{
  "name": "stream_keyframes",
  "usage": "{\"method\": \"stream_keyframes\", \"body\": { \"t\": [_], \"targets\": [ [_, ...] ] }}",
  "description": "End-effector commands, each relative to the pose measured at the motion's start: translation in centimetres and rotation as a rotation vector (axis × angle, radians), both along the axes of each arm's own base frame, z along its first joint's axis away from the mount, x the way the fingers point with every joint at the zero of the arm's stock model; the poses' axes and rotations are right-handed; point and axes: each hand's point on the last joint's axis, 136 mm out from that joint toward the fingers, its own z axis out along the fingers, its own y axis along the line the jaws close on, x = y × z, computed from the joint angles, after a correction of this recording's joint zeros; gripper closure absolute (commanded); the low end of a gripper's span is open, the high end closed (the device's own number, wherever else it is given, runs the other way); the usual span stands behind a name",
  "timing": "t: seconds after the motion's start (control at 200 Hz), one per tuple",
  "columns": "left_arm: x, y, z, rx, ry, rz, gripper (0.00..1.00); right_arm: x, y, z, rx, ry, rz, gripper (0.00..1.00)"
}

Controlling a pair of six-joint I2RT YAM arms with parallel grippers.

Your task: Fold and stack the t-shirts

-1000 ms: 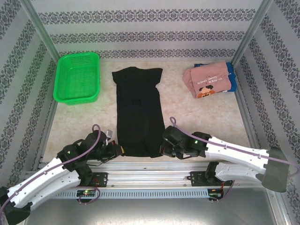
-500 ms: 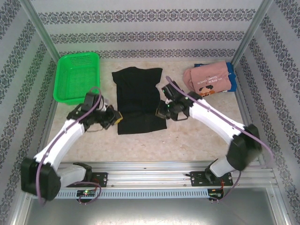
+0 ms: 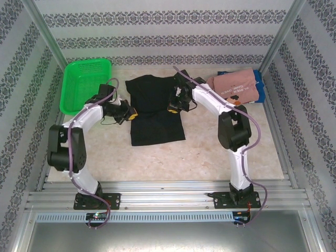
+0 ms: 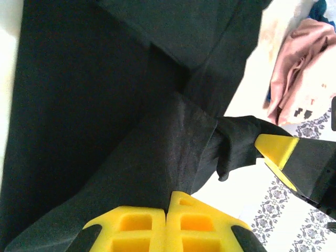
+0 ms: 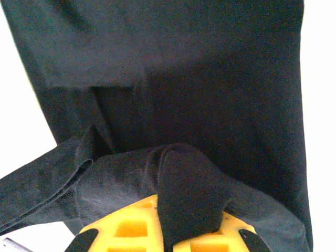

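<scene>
One black t-shirt, lengthwise near-far, sleeves far

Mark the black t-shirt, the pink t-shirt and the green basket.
black t-shirt (image 3: 157, 128): top external view, flat lower panel.
pink t-shirt (image 3: 233, 88): top external view, lettered top face.
green basket (image 3: 79, 111): top external view, near rim.

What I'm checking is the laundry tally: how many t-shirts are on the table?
3: the black t-shirt mid-table; the pink t-shirt at the far right, lying on the blue t-shirt. More could hide under that pile.
</scene>
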Motion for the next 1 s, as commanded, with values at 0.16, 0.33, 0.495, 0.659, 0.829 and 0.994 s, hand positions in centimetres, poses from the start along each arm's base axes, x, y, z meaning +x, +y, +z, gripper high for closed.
{"method": "stream_keyframes", "body": {
  "t": [0.16, 0.33, 0.495, 0.659, 0.829, 0.994],
  "targets": [
    [5.7, 1.2, -1.1, 0.005, -0.075, 0.01, 0.78, 3.6, -1.0, -2.4, -0.006, 0.038, -0.012, 0.75],
    [9.2, 0.5, 3.0, -0.09, -0.19, 0.057, 0.52, 6.6, -2.1, 1.6, 0.022, -0.12, -0.031, 0.53],
    [6.9, 0.4, 9.2, -0.101, -0.296, 0.057, 0.39, 4.3, -4.2, 8.5, -0.017, -0.288, 0.01, 0.37],
    [-2.4, 1.1, 7.3, 0.003, -0.211, 0.012, 0.29, -3.9, -6.0, 6.0, 0.029, -0.211, 0.03, 0.32],
    [-11.7, -0.1, 1.4, 0.0, -0.059, -0.045, 0.27, -10.7, -6.1, 1.4, 0.109, -0.148, 0.02, 0.3],
    [-13.9, -0.3, -2.4, -0.024, -0.012, 0.005, 0.27, -12.2, -5.0, -1.8, 0.155, -0.124, 0.017, 0.3]
  ]
}}
